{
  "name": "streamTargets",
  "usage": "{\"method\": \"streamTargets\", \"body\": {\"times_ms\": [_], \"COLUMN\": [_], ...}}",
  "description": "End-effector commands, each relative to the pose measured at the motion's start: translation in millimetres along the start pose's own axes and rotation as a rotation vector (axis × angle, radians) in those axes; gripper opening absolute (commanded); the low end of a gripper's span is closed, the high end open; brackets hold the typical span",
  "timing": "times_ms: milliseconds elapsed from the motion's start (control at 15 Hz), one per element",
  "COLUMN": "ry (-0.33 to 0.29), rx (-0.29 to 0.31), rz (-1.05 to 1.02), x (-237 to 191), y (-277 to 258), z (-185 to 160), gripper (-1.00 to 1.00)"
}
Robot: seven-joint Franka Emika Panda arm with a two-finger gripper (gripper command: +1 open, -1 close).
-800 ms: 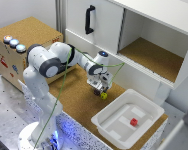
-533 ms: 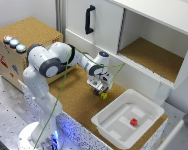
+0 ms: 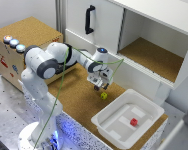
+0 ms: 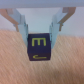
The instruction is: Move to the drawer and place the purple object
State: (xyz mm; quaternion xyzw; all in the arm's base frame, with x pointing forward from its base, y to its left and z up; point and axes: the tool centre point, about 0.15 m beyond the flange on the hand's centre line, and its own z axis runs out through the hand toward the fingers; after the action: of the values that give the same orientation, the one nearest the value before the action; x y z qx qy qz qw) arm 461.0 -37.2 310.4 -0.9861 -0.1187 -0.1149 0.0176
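The purple object (image 4: 39,48) is a small dark cube with a yellow letter on its face, held in my gripper above the cork table top (image 3: 76,95). In the exterior view the purple object (image 3: 103,95) is just up and left of the yellow cube. My gripper (image 3: 100,86) is closed on it; in the wrist view my gripper (image 4: 40,29) has one finger on each side of the cube. The cork-topped box (image 3: 29,31) with coloured buttons stands at the exterior view's left. I cannot make out its drawer front or handle.
A white plastic tray (image 3: 110,120) holding a small red block (image 3: 134,121) stands at the exterior view's right front. Behind is a white cabinet with a black-handled door (image 3: 89,20) and an open cork-floored compartment (image 3: 154,55). A green cable (image 3: 69,75) runs along the arm.
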Motion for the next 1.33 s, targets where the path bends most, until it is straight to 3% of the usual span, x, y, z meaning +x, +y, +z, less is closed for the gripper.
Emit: {"method": "streamTargets", "body": {"times_ms": [0, 333, 733, 1000, 1267], "ry": [0.189, 0.189, 0.179, 0.062, -0.044], "rx": [0.042, 0.123, 0.270, 0.356, 0.346], "rz": [-0.136, -0.339, -0.666, -0.955, -1.160], "x": [37.3, 57.4, 71.4, 63.2, 35.1], "y": [-55.8, -111.0, -215.2, -292.7, -337.1], "z": [-100.6, -132.0, -158.4, -151.8, -115.1], "gripper": [-1.00, -1.00, -1.00, -1.00, -1.00]}}
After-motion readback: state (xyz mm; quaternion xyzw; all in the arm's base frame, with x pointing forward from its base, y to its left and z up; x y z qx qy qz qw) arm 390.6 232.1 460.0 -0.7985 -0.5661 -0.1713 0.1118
